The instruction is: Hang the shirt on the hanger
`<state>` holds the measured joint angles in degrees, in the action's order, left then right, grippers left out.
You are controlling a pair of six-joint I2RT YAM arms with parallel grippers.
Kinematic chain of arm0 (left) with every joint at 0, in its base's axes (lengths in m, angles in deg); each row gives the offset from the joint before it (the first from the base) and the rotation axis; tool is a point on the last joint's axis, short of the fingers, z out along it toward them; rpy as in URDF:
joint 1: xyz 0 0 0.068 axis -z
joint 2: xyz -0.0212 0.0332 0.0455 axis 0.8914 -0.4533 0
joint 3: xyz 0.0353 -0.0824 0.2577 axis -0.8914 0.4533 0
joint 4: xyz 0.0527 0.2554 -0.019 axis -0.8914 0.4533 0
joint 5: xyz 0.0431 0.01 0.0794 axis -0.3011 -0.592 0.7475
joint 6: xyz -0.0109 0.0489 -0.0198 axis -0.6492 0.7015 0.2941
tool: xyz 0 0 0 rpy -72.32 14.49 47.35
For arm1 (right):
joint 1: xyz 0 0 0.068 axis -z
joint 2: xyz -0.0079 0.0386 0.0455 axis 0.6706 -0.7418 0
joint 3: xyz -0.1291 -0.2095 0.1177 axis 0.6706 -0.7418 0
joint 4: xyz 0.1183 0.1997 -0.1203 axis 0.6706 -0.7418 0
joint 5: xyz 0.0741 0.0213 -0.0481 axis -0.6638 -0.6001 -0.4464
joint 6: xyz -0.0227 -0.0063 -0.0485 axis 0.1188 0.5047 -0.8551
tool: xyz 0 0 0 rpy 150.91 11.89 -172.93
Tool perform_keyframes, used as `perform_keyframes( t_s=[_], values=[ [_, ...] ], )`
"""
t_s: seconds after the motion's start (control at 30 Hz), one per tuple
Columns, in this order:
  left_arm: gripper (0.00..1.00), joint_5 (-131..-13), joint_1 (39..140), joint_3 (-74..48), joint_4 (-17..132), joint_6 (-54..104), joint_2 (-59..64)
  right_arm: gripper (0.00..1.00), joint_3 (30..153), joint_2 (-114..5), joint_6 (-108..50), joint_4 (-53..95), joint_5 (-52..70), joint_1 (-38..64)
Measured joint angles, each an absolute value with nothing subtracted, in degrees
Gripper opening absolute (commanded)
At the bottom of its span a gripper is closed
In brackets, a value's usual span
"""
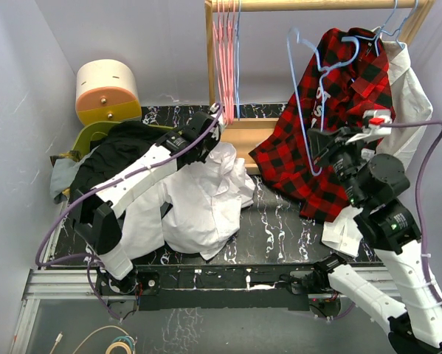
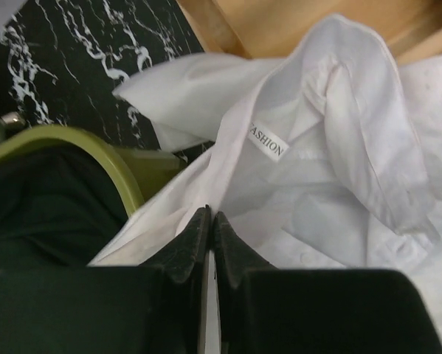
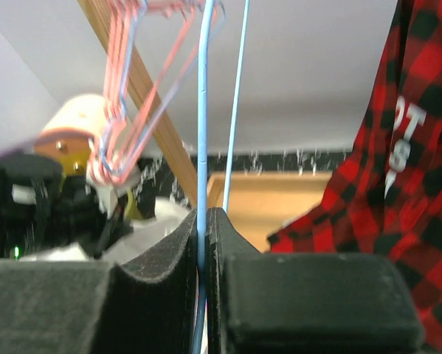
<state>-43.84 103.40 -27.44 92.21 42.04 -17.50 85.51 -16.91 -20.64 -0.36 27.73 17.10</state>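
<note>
**Grip state.** The left fingers are clenched on a thin fold of the white shirt. A sliver of cloth shows between the pads, and the pinch sits at the fabric edge below the neck label. The right fingers are clenched on one wire of the light blue hanger, which runs upright through the pads.

**Location of the shirt.** From the top camera, I see the shirt heaped on the black marbled worktop, left of centre. It lies just in front of the wooden rack and touches the black garment on its left. The hanger is held in the air to the right, in front of the red-and-black plaid shirt and well apart from the white shirt. The pink hangers on the rail are not involved.

**Handling notes.**
- I judge the cloth light, limp and thin. It will drape and drag rather than hold any shape, and a single-layer pinch may slip.
- The collar is the stiffest part. I would take hold at the collar or shoulder seam beside the label, which opens the neck for the hanger arm.
- The wire is rigid but slender and smooth. I expect it to pivot in the pads if the cloth pulls sideways.
</note>
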Motion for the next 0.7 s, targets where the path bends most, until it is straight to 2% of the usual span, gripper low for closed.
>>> perform_keyframes(
  t_s=[0.07,0.1,0.13,0.17,0.2,0.23,0.27,0.4,0.5,0.7],
  values=[
    [0.03,-42.4,103.4,-29.0,90.1,43.8,-19.2,0.08,81.5,-14.5,-18.6,-1.8,27.2,17.1],
    [0.13,-41.4,103.4,-29.9,89.0,44.6,-20.2,0.08,79.2,-13.1,-17.2,-3.2,26.7,17.1],
    [0.30,-40.5,103.4,-30.8,87.9,45.4,-21.2,0.08,76.9,-11.6,-15.6,-4.7,26.1,17.1],
    [0.60,-39.4,103.4,-31.6,86.9,46.0,-22.4,0.08,74.5,-9.9,-13.8,-6.0,25.1,17.1],
    [0.79,-38.5,103.4,-32.7,86.7,46.4,-23.6,0.08,72.2,-8.3,-12.2,-7.4,24.1,17.1],
    [0.91,-37.7,103.4,-34.3,87.4,46.5,-24.9,0.08,69.9,-6.8,-10.6,-8.4,22.9,17.1],
    [0.96,-37.3,103.4,-36.5,88.8,46.0,-26.6,0.08,68.1,-5.5,-9.4,-9.4,22.0,17.1],
    [0.97,-36.9,103.4,-44.7,96.7,42.3,-30.5,0.08,61.5,-0.3,-4.7,-13.0,19.4,17.1],
    [0.97,-37.2,103.5,-45.5,102.3,40.0,-27.9,0.08,59.4,1.8,-3.0,-13.6,18.8,17.1],
    [0.92,-37.1,105.4,-34.6,104.8,41.7,-12.9,0.08,56.2,1.8,-1.7,-11.9,18.6,17.1]
  ],
)
